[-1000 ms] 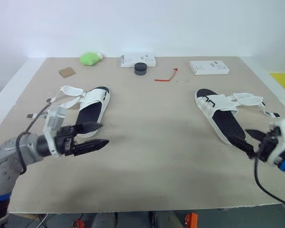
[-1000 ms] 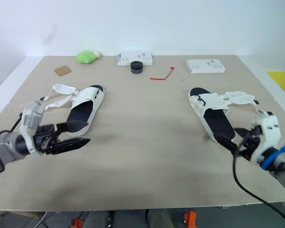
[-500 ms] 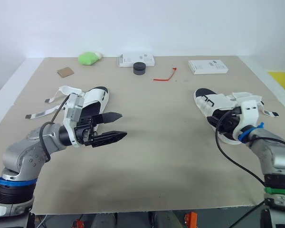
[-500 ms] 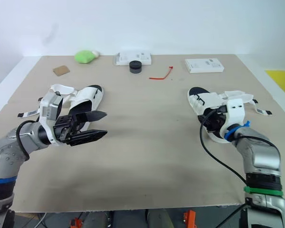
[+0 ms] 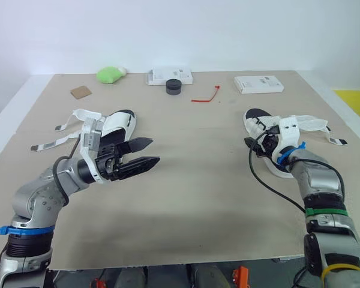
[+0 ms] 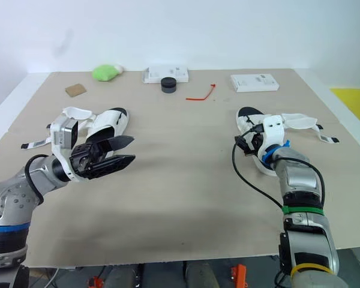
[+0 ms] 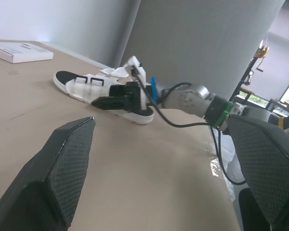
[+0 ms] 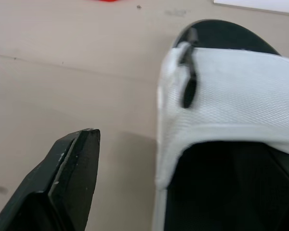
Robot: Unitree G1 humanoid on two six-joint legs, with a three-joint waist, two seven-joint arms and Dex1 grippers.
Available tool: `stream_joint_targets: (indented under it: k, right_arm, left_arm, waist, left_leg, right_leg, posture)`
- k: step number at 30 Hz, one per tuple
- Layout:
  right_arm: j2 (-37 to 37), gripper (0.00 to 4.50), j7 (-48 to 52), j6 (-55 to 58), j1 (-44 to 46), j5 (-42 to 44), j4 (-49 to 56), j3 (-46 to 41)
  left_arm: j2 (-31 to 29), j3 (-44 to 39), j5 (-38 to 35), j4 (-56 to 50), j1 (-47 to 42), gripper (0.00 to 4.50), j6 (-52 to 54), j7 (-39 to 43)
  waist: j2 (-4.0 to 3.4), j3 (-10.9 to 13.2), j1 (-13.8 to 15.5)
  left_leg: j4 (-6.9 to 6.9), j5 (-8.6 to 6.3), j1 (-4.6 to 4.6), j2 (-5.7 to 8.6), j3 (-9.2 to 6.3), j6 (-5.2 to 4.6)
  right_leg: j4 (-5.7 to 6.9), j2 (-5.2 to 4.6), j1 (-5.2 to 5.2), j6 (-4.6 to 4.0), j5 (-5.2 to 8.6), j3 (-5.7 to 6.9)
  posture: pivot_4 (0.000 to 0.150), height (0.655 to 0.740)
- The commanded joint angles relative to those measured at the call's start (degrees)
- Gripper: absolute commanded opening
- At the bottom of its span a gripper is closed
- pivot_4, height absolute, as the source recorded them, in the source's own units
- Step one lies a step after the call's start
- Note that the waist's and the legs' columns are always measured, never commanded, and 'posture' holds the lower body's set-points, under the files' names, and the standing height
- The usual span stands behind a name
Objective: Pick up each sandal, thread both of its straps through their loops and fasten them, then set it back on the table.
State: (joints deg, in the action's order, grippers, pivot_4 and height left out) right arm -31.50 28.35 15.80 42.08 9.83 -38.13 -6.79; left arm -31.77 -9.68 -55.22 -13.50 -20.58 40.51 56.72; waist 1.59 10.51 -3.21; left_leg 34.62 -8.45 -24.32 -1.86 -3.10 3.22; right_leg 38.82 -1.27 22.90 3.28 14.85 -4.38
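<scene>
Two white sandals with black footbeds lie on the tan table. The left sandal point(image 5: 117, 128) has its loose straps point(image 5: 65, 134) trailing off to the left. My left gripper point(image 5: 146, 153) hovers open just right of it, holding nothing. The right sandal point(image 5: 266, 133) lies with unfastened straps point(image 5: 315, 125) spread to its right. My right gripper point(image 5: 254, 146) is at that sandal's inner edge, open. In the right wrist view one black finger point(image 8: 72, 168) stands on the table side, beside the white front band point(image 8: 226, 96). The left wrist view shows the right sandal point(image 7: 94, 86) with the right gripper point(image 7: 116, 99) against it.
Along the far edge are a green object point(image 5: 110, 74), a brown card point(image 5: 83, 92), a white box point(image 5: 170, 75) with a black round container point(image 5: 173, 87) in front, a red tie point(image 5: 207, 96) and another white box point(image 5: 258, 83). The table point(image 5: 192, 198) has bare room in the middle.
My right gripper has moved from the near right edge up to the right sandal's inner side. My left gripper has lifted and moved right, beside the left sandal.
</scene>
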Motion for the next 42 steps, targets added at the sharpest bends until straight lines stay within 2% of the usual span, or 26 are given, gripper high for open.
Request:
stream_joint_targets:
  k: [1, 8, 9, 12, 18, 19, 23, 28, 34, 37, 42]
  right_arm:
    - [1.0, 4.46, -2.0, -4.1, 3.4, -2.2, -5.9, 0.1]
    - [1.8, 4.46, -8.5, -8.9, 8.4, -4.4, -16.1, -1.1]
    - [1.8, 4.23, -9.2, -9.6, 8.6, -4.4, -16.9, -1.4]
    - [1.9, 3.30, -10.2, -11.4, 8.8, -4.6, -17.7, -1.4]
    - [2.6, 0.30, -9.9, -12.5, 8.6, -4.1, -16.6, -1.9]
    - [2.7, 0.03, -9.4, -12.6, 8.4, -4.0, -16.1, -1.8]
    - [3.0, 0.03, -7.5, -12.6, 7.7, -3.1, -14.7, -2.2]
    - [3.0, 0.03, 0.7, -9.3, 5.4, -0.4, -7.4, -2.1]
    - [-2.6, 0.03, 26.6, 2.3, -3.1, 8.5, 19.5, 4.1]
    - [-7.6, 0.03, 38.6, 7.9, -8.9, 12.9, 35.1, 9.7]
    - [-13.4, 0.03, 50.3, 5.3, -13.8, 11.9, 45.3, 17.5]
  left_arm:
    - [-0.6, -1.4, -1.2, -0.8, -0.1, 4.50, 0.2, 0.3]
    - [-0.3, -1.8, -2.4, -1.7, 0.8, 4.50, 0.9, -0.3]
    - [-0.3, -1.8, -2.5, -2.0, 1.0, 4.50, 0.9, -0.4]
    - [0.1, -2.0, -3.4, -2.7, 1.4, 4.50, 1.2, -1.2]
    - [1.0, -2.4, -5.7, -4.5, 1.7, 4.50, 1.8, -4.2]
    - [1.1, -2.6, -6.0, -4.7, 1.9, 4.50, 1.9, -4.6]
    - [1.3, -2.9, -6.7, -5.4, 2.2, 4.50, 1.9, -5.8]
    - [0.6, -4.0, -8.5, -6.4, 3.0, 4.50, 2.5, -6.5]
    - [-6.6, -8.2, -13.2, -8.0, 7.7, 4.50, 6.9, -3.2]
    - [-11.0, -10.9, -14.1, -7.6, 10.0, 4.50, 8.2, -0.7]
    - [-14.5, -14.2, -16.4, -7.1, 11.0, 4.50, 9.8, 0.0]
  waist:
    - [0.00, 0.0, 0.0]
    - [0.01, 0.0, -0.1]
    - [0.01, 0.0, -0.1]
    - [0.02, 0.0, -0.1]
    - [0.03, 0.0, -0.1]
    - [0.03, 0.0, -0.1]
    - [0.02, 0.0, -0.1]
    - [0.02, 0.0, -0.3]
    - [-0.25, 0.2, -1.0]
    - [-0.33, 0.2, -1.0]
    - [-0.31, 0.2, -0.8]
  left_leg:
    - [0.00, 0.02, 0.00, 0.00, 0.00, -0.03]
    - [0.02, 0.10, 0.00, 0.04, 0.00, -0.02]
    - [0.02, 0.10, 0.00, 0.04, 0.00, -0.02]
    - [0.02, 0.11, 0.00, 0.04, -0.01, -0.02]
    - [0.02, 0.13, 0.00, 0.05, -0.01, -0.01]
    - [0.01, 0.13, 0.00, 0.05, -0.01, -0.01]
    - [-0.01, 0.13, 0.00, 0.04, -0.01, -0.01]
    - [-0.12, 0.12, -0.01, 0.03, -0.01, 0.00]
    - [-0.25, 0.07, -0.11, 0.00, -0.02, -0.06]
    - [-0.29, 0.06, -0.22, 0.00, -0.06, -0.06]
    - [-0.26, -0.01, -0.22, -0.02, -0.08, -0.07]
  right_leg:
    - [0.00, 0.00, 0.00, 0.00, -0.01, 0.00]
    - [-0.02, -0.02, -0.03, -0.02, -0.06, -0.04]
    - [-0.02, -0.02, -0.04, -0.03, -0.06, -0.04]
    - [-0.02, -0.02, -0.04, -0.03, -0.06, -0.04]
    - [-0.02, -0.03, -0.05, -0.04, -0.07, -0.05]
    - [-0.02, -0.03, -0.05, -0.04, -0.07, -0.05]
    - [-0.02, -0.01, -0.03, -0.01, -0.08, -0.05]
    - [-0.03, -0.01, 0.01, 0.03, -0.03, -0.04]
    - [0.01, 0.01, 0.22, -0.02, 0.09, -0.03]
    - [0.01, -0.01, 0.32, -0.03, 0.18, 0.03]
    - [0.01, -0.04, 0.31, -0.13, 0.29, 0.11]
  posture:
    - [0.150, 0.7400]
    - [0.150, 0.7400]
    - [0.150, 0.7400]
    - [0.150, 0.7400]
    - [0.150, 0.7400]
    - [0.150, 0.7400]
    - [0.150, 0.7400]
    - [0.150, 0.7400]
    - [0.150, 0.7400]
    - [0.150, 0.7400]
    - [0.150, 0.7400]
